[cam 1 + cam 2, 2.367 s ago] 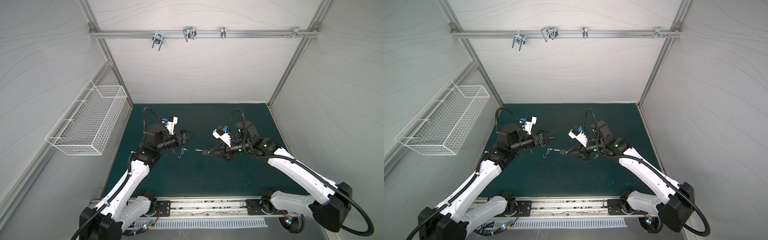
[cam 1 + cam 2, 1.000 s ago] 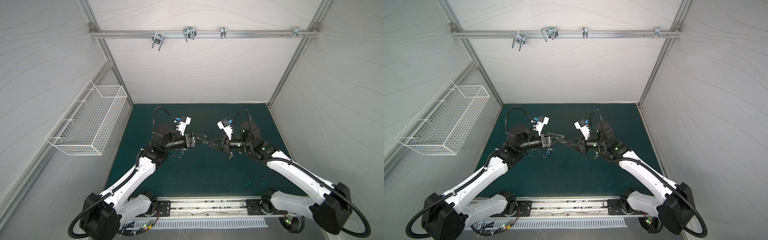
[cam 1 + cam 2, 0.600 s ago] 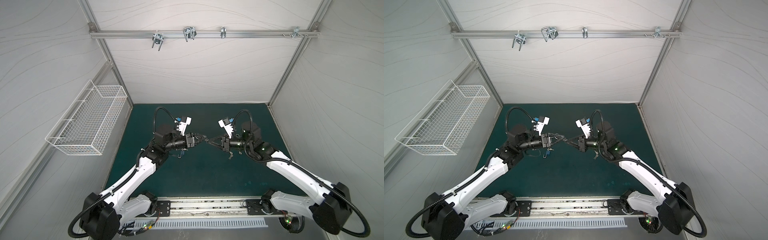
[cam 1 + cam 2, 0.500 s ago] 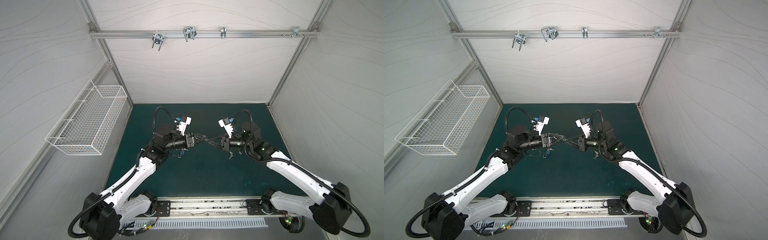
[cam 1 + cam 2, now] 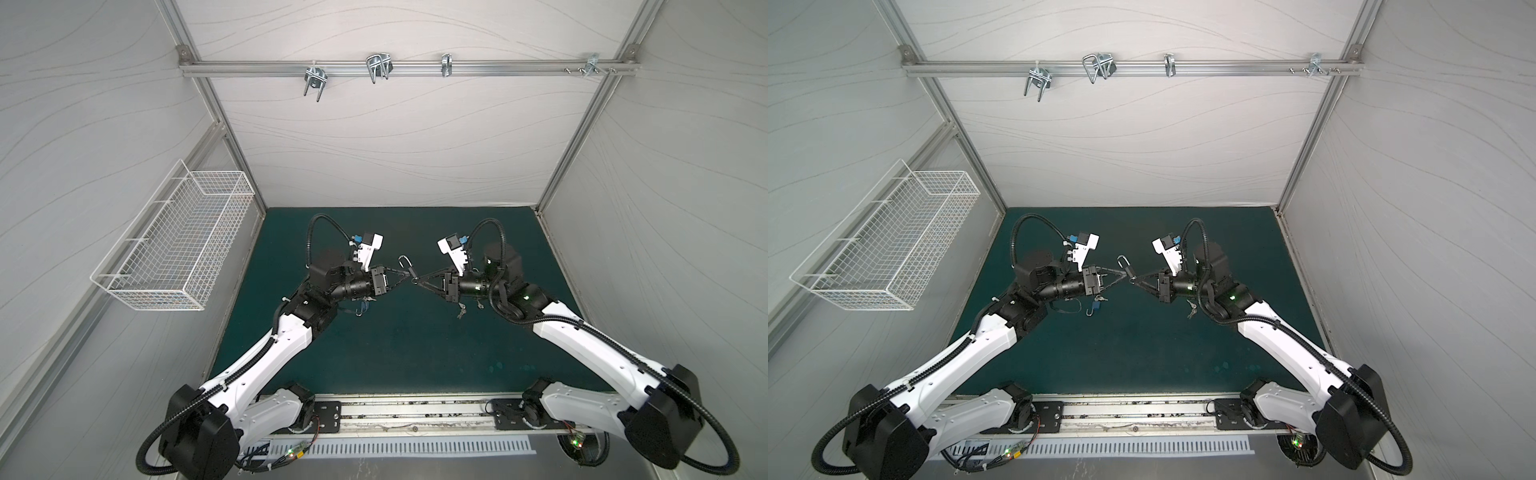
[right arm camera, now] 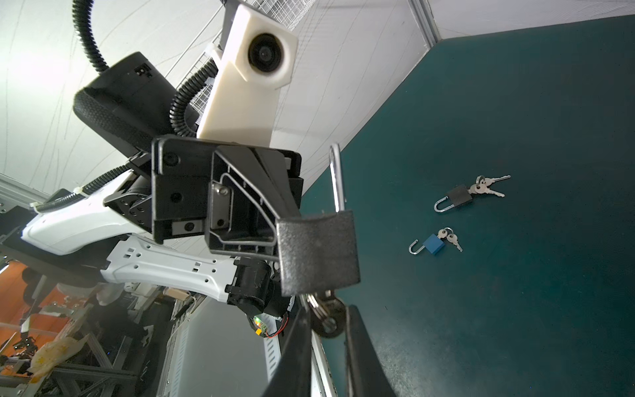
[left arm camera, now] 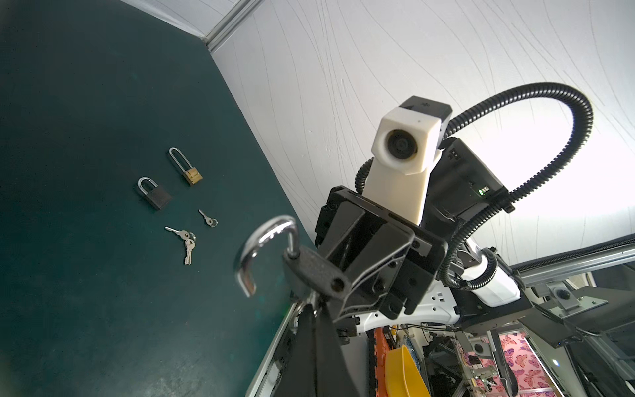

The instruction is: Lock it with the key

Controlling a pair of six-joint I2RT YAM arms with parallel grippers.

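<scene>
A dark green mat (image 5: 395, 353) floors a white-walled booth, with a wire basket (image 5: 174, 245) on the wall at 9 o'clock. The padlock (image 6: 316, 251), dark grey in the body, is held in the air over the middle of the mat. Its long axis stands steeply. In both top views the shackle (image 7: 261, 237) points toward about 11 o'clock from the body, and the key (image 6: 326, 324) sits at the opposite end, toward 5 o'clock. The shackle is swung open, its free end clear of the empty hole in the body.

Both arms rise from the rail (image 5: 395, 411) at 6 o'clock, bent at the elbow. Their wrists are turned so the grippers lie about level and face each other. The left gripper (image 5: 407, 273) points to 3 o'clock and the right gripper (image 5: 416, 281) to 9 o'clock, and their tips almost meet at the lock. The right fingers (image 6: 360, 343) stand slightly apart and appear to pinch the key's round head just under the body. The left fingers (image 7: 309, 343) are pressed together, tips right below the body by the key ring. What they nip I cannot tell.

On the mat, a blue padlock (image 5: 1095, 308) lies at about 7 o'clock from the held one, and loose keys (image 5: 1191, 309) lie at 4 o'clock.
</scene>
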